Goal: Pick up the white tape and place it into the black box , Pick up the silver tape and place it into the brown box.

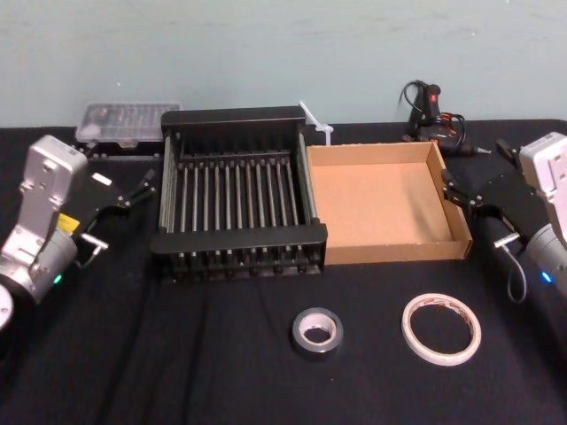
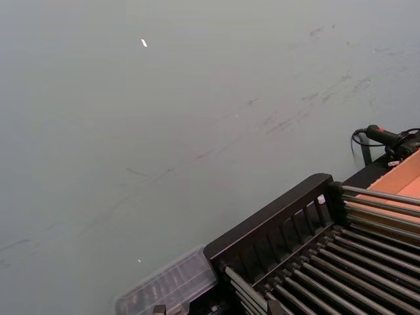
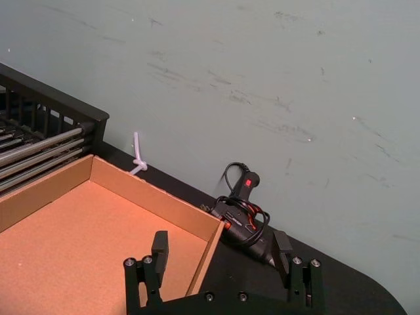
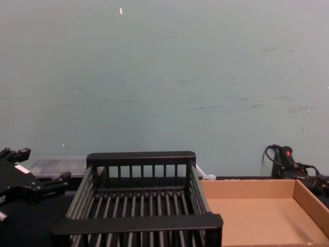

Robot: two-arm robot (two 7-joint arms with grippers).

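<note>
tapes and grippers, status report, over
Left gripper open, beside black box; right gripper open, by brown box. White tape and silver tape on table, untouched. Both boxes empty, nothing in the way.

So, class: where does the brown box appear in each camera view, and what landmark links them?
Head: brown box right of centre, beside the black box.
Left wrist: corner at the right edge.
Right wrist: lower left.
Chest: lower right.
Shared landmark: the black box.

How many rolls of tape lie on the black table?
2: the small grey-silver roll of tape before the black slatted crate; the wide white ring of tape to its right.
</note>
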